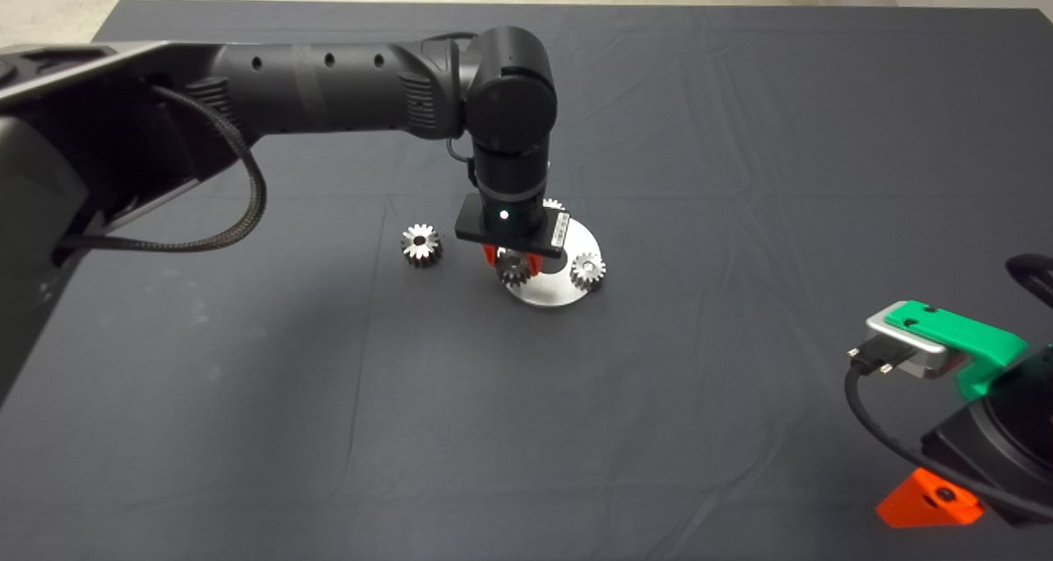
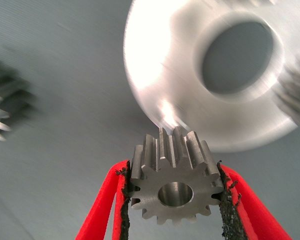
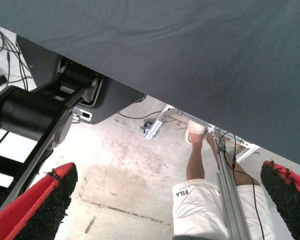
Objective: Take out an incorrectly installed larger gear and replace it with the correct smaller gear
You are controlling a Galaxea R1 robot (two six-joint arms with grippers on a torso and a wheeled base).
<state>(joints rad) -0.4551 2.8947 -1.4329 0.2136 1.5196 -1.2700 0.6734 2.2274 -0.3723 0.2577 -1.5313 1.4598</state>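
On the desk's dark mat (image 1: 740, 174), just beneath the left tool (image 1: 513, 258), lies a round silver metal base plate (image 1: 549, 291) carrying a bright toothed gear (image 1: 587, 270). That tool is clamped on a steel spur gear with a round bore (image 2: 174, 186), while a thicker, darker-flanked steel gear (image 1: 421, 244) rests on the mat to its left. The right tool (image 3: 155, 205) waits gaping and empty at the desk's lower right edge.

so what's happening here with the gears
The left gripper is clamped on a steel gear and holds it over the edge of the round silver plate. One gear sits on the plate, another peeks out behind the wrist, and a fourth gear lies on the dark mat beside it. The right gripper waits open at the table's edge.
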